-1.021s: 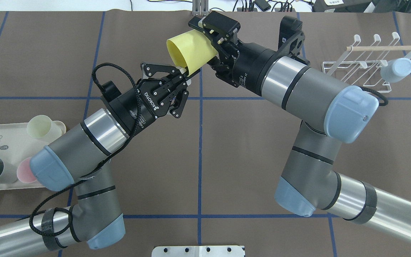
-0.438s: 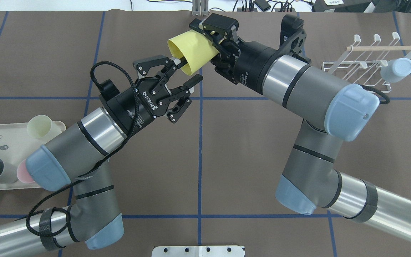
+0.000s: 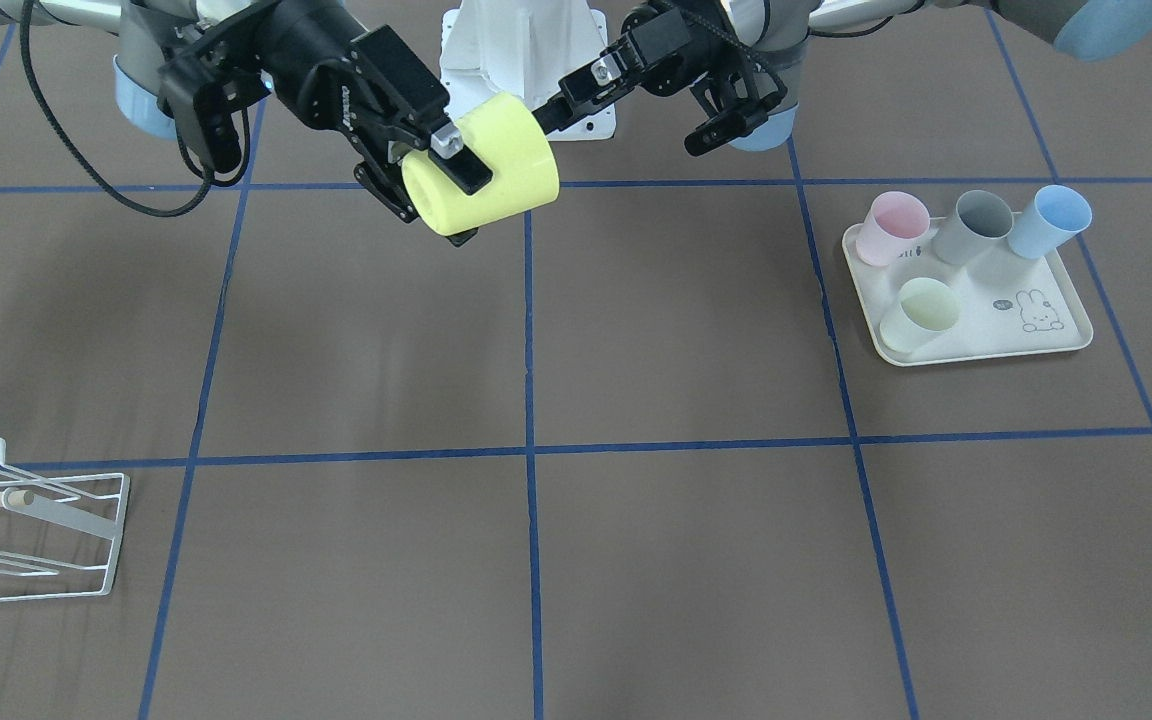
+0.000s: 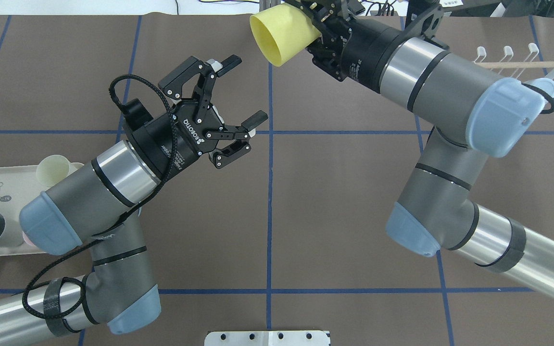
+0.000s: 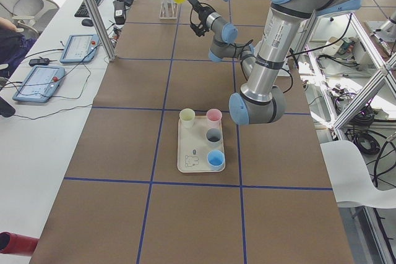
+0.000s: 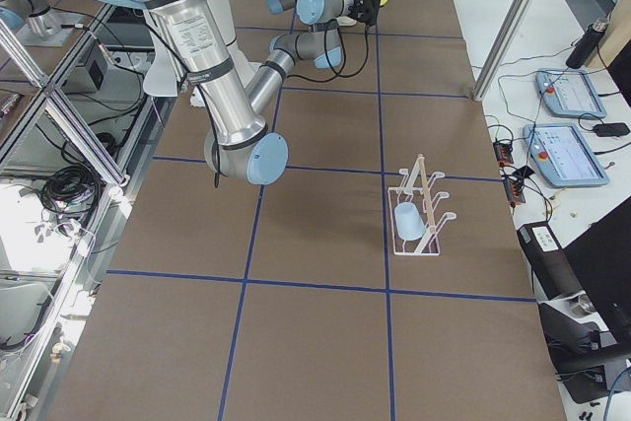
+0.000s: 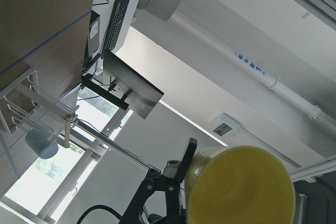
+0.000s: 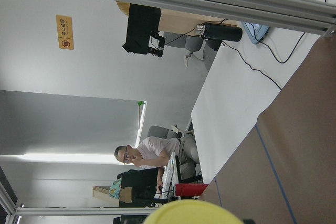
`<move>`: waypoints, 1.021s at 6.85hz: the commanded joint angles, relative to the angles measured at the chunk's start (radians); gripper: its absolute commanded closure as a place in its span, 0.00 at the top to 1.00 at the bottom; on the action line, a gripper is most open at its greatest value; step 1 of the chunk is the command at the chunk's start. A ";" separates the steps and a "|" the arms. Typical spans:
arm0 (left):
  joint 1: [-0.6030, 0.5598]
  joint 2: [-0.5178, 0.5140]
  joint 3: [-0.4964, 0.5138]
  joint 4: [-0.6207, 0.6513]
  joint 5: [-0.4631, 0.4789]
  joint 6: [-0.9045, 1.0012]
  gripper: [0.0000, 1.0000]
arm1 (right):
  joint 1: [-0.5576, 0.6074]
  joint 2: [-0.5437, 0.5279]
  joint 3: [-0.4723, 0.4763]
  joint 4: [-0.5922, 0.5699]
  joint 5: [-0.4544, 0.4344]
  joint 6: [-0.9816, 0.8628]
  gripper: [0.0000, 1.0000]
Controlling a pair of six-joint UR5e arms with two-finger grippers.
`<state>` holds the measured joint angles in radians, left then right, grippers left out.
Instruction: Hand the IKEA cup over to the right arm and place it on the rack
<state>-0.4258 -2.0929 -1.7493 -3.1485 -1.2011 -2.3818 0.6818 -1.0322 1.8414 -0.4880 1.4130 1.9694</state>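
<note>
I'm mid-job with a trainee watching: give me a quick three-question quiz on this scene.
1. True or false: the right gripper holds the yellow cup.
2. The jaws of the left gripper are: A open and empty; B shut on a cup; C out of view.
3. What colour is the cup on the rack?
Key: 1 true; 2 A; 3 light blue.

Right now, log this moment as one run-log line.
phase: handover done | right tool: shut on yellow cup | left tool: open, empty | rack: yellow cup not yet on it
</note>
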 commanded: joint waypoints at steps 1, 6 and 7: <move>-0.066 0.049 -0.010 0.005 -0.096 0.016 1.00 | 0.155 -0.061 -0.007 -0.004 0.105 -0.004 0.00; -0.425 0.174 -0.012 0.173 -0.668 0.310 1.00 | 0.479 -0.101 -0.249 -0.036 0.331 -0.549 0.00; -0.488 0.175 -0.012 0.238 -0.752 0.385 1.00 | 0.499 -0.136 -0.286 -0.056 0.327 -0.724 0.00</move>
<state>-0.8362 -1.9216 -1.7606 -2.9860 -1.8407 -2.0900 1.1565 -1.1372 1.5978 -0.5210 1.7436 1.4313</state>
